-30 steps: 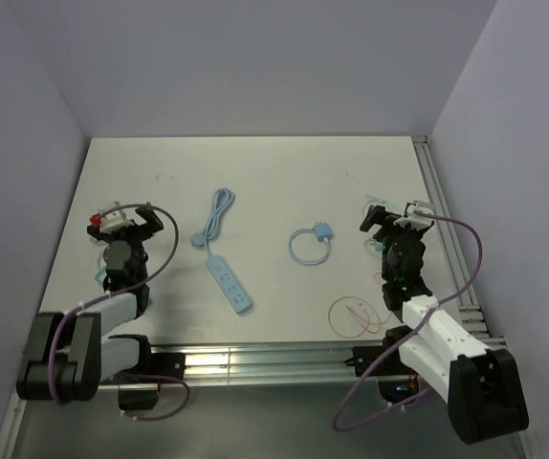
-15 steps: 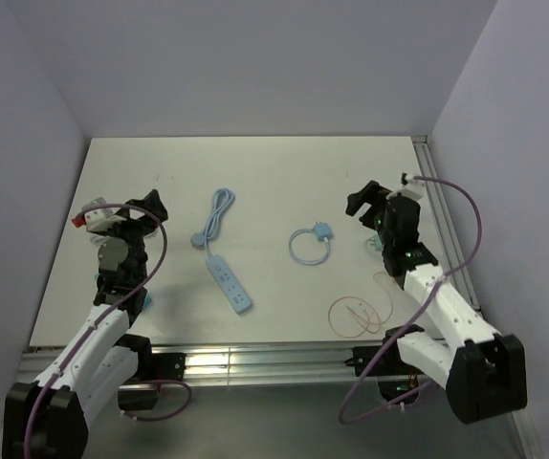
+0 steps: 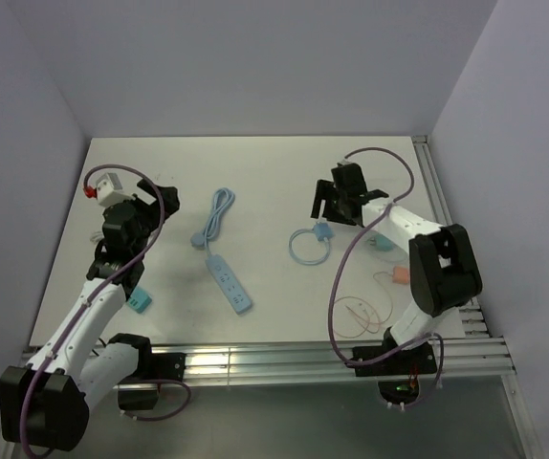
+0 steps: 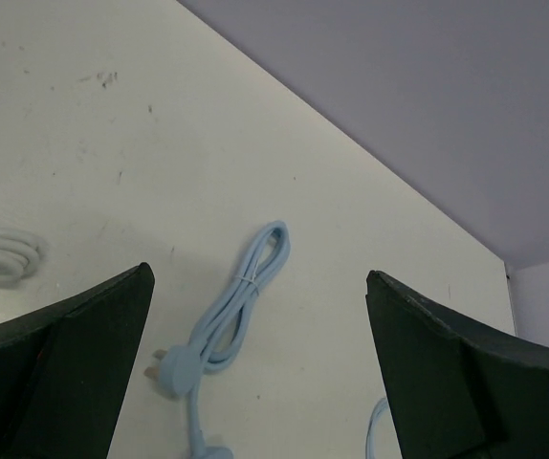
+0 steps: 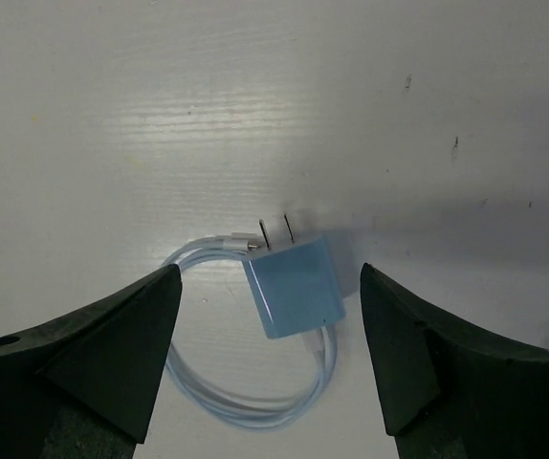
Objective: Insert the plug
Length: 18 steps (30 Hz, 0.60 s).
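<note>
Plug (image 5: 294, 287) btwn R fingers (image 5: 102, 354) (wide apart), not touching.

1. No lettering, brand, number or sign can be read in any of the views.
2. The charger plug (image 5: 295, 286) shows a plain blue face with no legible print.
3. The power strip (image 3: 230, 284) on the worktop is too small to make out any marking.
</note>
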Each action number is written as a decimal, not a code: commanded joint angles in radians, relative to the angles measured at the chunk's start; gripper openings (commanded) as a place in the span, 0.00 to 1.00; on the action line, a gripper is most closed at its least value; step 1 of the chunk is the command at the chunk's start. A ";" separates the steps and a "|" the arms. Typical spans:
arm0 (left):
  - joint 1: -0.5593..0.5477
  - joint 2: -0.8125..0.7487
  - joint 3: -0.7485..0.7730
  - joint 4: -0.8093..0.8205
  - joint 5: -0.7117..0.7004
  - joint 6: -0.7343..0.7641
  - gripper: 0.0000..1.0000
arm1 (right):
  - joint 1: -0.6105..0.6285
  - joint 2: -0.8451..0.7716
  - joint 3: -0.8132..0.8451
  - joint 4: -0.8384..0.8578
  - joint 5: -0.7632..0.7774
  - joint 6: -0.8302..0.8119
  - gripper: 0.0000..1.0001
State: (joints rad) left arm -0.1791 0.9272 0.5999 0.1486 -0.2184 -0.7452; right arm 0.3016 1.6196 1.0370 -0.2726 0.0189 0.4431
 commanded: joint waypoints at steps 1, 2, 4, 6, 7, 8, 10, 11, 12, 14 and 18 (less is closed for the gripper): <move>0.004 -0.004 0.034 -0.006 0.088 0.007 1.00 | 0.024 0.052 0.077 -0.103 0.078 -0.073 0.82; 0.004 -0.004 0.035 0.003 0.118 0.020 0.99 | 0.024 0.062 0.072 -0.102 0.082 -0.079 0.81; 0.004 0.001 0.043 0.006 0.142 0.029 0.99 | 0.024 0.069 0.064 -0.100 0.082 -0.087 0.81; 0.004 0.015 0.051 0.020 0.191 0.040 1.00 | 0.024 0.089 0.063 -0.105 0.055 -0.092 0.77; 0.004 0.018 0.051 0.028 0.209 0.040 0.99 | 0.024 0.095 0.063 -0.108 0.052 -0.092 0.76; 0.004 0.028 0.049 0.052 0.249 0.038 0.98 | 0.025 0.108 0.061 -0.108 0.049 -0.095 0.75; 0.004 0.044 0.044 0.078 0.290 0.033 0.97 | 0.028 0.117 0.061 -0.106 0.043 -0.093 0.71; 0.004 0.062 0.043 0.095 0.313 0.026 0.96 | 0.028 0.125 0.064 -0.105 0.038 -0.095 0.68; 0.004 0.073 0.047 0.103 0.345 0.023 0.96 | 0.030 0.129 0.066 -0.103 0.027 -0.096 0.67; 0.004 0.105 0.052 0.120 0.388 0.017 0.94 | 0.031 0.146 0.078 -0.103 0.016 -0.099 0.67; 0.001 0.145 0.063 0.146 0.468 0.018 0.93 | 0.033 0.169 0.093 -0.100 -0.003 -0.101 0.66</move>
State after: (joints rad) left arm -0.1783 1.0592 0.6117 0.2230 0.1432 -0.7273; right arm 0.3294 1.7607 1.0992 -0.3580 0.0223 0.3660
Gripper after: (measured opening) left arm 0.930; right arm 0.667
